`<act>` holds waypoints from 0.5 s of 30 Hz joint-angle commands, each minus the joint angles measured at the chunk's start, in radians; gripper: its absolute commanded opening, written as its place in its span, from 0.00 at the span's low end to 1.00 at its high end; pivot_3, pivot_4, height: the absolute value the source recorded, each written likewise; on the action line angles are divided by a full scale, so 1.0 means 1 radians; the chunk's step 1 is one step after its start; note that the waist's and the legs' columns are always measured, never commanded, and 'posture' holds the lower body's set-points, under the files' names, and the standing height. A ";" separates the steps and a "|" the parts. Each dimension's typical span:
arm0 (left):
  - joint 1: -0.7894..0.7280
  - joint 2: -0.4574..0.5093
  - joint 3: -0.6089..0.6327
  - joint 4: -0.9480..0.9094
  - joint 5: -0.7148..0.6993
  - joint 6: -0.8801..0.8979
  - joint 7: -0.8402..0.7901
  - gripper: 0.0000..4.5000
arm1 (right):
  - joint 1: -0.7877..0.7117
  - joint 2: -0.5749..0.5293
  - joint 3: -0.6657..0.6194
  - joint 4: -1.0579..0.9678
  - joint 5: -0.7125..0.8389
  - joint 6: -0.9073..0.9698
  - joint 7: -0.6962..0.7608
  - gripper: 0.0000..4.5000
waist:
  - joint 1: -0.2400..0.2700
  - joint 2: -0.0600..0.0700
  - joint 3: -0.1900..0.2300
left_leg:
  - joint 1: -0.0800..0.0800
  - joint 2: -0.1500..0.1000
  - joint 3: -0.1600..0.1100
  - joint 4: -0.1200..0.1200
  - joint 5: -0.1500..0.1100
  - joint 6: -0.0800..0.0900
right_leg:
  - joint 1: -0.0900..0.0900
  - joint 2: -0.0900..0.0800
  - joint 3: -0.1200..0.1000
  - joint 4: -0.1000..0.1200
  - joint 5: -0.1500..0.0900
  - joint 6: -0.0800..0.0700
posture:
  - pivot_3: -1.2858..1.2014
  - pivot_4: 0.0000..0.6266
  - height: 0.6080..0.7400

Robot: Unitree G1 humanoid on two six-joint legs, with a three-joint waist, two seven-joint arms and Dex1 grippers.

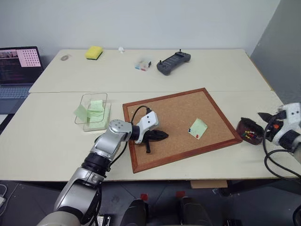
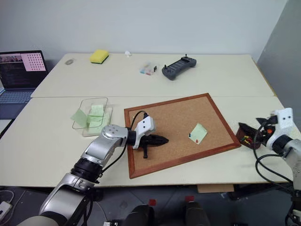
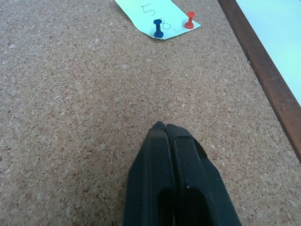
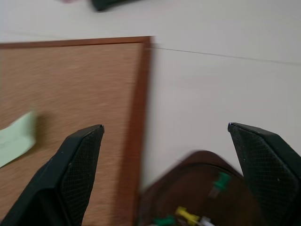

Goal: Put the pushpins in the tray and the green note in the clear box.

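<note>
Left claw (image 3: 165, 128) together on grainy corkboard (image 3: 70, 117) | right claw (image 4: 164, 129) apart

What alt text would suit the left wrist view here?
The shut left claw rests over the bare corkboard, empty. Ahead of it, a green note is pinned to the cork by a blue pushpin and a red pushpin, near the board's wooden frame.

The left arm reaches forward with its wrist bent toward the robot's right, and the left gripper (image 1: 162, 136) points that way, slightly downward, its two black fingers (image 3: 164, 141) pressed together. The right arm is held out to the side, the right gripper (image 4: 164, 129) spread wide and aimed forward-left.
</note>
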 commanded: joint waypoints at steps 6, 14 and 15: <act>0.012 0.000 -0.027 -0.001 0.020 0.020 -0.011 0.00 | 0.011 0.024 0.216 -0.226 -0.005 -0.128 0.197 1.00 | 0.002 0.000 0.000 | 0.000 0.000 -0.001 0.000 0.000 0.000 | 0.000 0.000 -0.001 0.000 0.000 0.000 | 0.52 0.24 1.00; 0.008 0.004 -0.027 0.002 0.023 0.020 -0.010 0.00 | -0.066 0.077 0.342 -0.089 -0.066 -0.160 0.235 1.00 | 0.001 -0.001 0.001 | 0.000 0.000 -0.002 0.000 0.000 0.000 | 0.000 0.000 -0.001 0.000 0.000 0.000 | 0.52 0.24 1.00; 0.008 0.005 -0.026 0.000 0.023 0.021 -0.011 0.00 | -0.080 0.087 0.352 -0.060 -0.075 -0.165 0.233 1.00 | 0.001 -0.001 0.001 | 0.000 0.001 -0.002 0.000 0.000 0.000 | 0.000 0.000 -0.001 0.000 0.000 0.000 | 0.52 0.24 1.00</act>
